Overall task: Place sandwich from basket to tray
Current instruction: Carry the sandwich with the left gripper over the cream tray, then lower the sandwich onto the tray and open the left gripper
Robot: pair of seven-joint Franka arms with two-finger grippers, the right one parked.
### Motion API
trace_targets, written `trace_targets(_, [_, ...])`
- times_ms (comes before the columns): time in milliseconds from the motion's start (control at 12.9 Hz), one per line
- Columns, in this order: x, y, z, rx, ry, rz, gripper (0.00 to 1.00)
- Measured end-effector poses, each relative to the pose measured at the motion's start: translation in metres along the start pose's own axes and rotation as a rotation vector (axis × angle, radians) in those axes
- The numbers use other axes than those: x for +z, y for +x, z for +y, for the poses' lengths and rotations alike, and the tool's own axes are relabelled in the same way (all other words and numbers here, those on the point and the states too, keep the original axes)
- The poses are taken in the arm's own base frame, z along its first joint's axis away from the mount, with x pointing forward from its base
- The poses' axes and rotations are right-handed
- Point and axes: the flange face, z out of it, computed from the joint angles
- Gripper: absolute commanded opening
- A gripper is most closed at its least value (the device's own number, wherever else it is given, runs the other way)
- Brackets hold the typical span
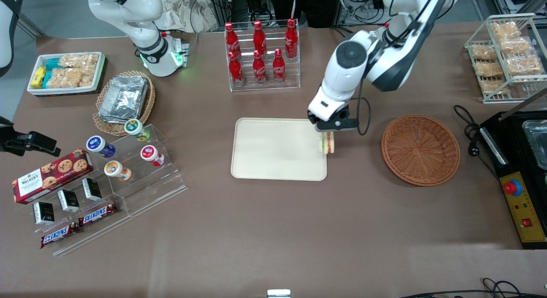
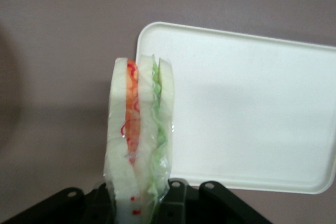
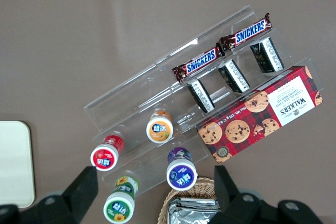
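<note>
Gripper [image 1: 328, 133] clamps the triangular white-bread sandwich [image 1: 327, 143] above the cream rectangular plastic tray's [image 1: 273, 152] edge nearest the round reddish-brown wicker basket [image 1: 421, 149].

Wide matte-brown counter [image 1: 273, 238], evenly lit from above, soft shadows only. Off its edge at 11 o'clock, grey floor [image 1: 55, 16] and crumpled beige cloth [image 1: 183, 13]; at 1 o'clock, tangled black cables [image 1: 363, 3].
</note>
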Motion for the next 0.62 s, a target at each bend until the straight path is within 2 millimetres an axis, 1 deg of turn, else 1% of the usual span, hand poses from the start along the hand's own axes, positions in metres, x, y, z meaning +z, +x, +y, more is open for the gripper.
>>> trace_targets(311, [0.079,0.000,0.006,0.082,0.045,-0.004,0.00])
trace_targets(389, [0.096,0.000,0.008,0.090,0.057,-0.004,0.00])
trace_targets(544, [0.121,-0.002,0.017,0.091,0.080,0.014,0.00])
trace_targets(622, [0.129,-0.004,0.022,0.091,0.089,0.025,0.53])
